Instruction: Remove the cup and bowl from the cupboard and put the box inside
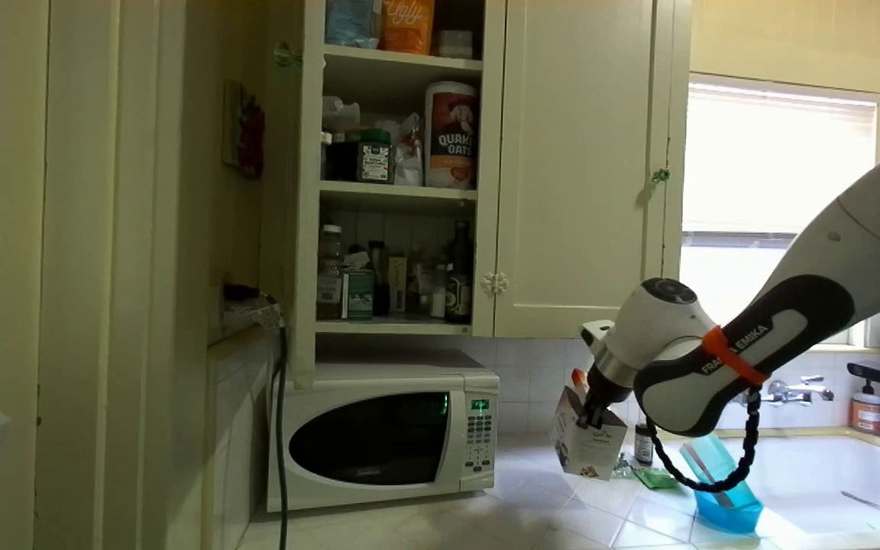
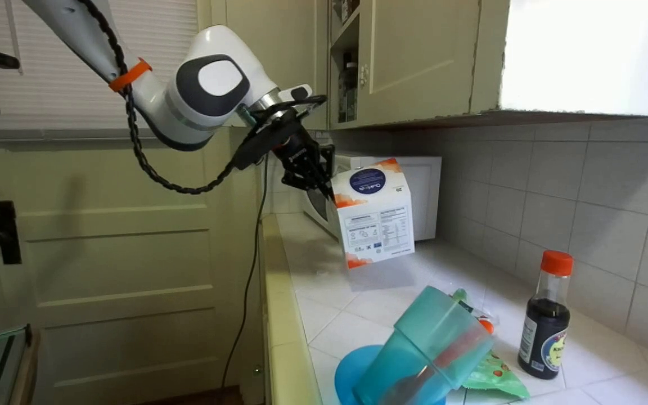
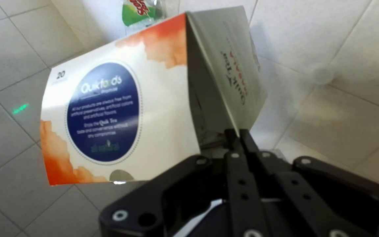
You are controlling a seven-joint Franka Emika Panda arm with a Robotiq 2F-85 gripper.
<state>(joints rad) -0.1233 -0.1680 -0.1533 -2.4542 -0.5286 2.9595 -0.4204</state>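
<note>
My gripper [image 3: 237, 133] is shut on one thin edge flap of the white box [image 3: 166, 98], with orange and blue print. The box hangs tilted above the counter in both exterior views [image 1: 591, 452] [image 2: 380, 225], its flap side open. The cream cupboard [image 1: 400, 189] stands open on its left part, up and to the left of the gripper in that view, with packages and bottles on its shelves. The turquoise cup [image 2: 431, 337] lies tilted at the blue bowl [image 2: 355, 368] on the counter; whether it rests inside the bowl I cannot tell. Something red and grey shows through the cup.
A white microwave [image 1: 379, 435] stands under the cupboard. A red-capped dark bottle [image 2: 546, 320] and a green packet [image 2: 498, 377] are on the counter by the cup. The sink [image 1: 829, 489] is beside them. A closed cupboard door [image 1: 577, 168] is right of the shelves.
</note>
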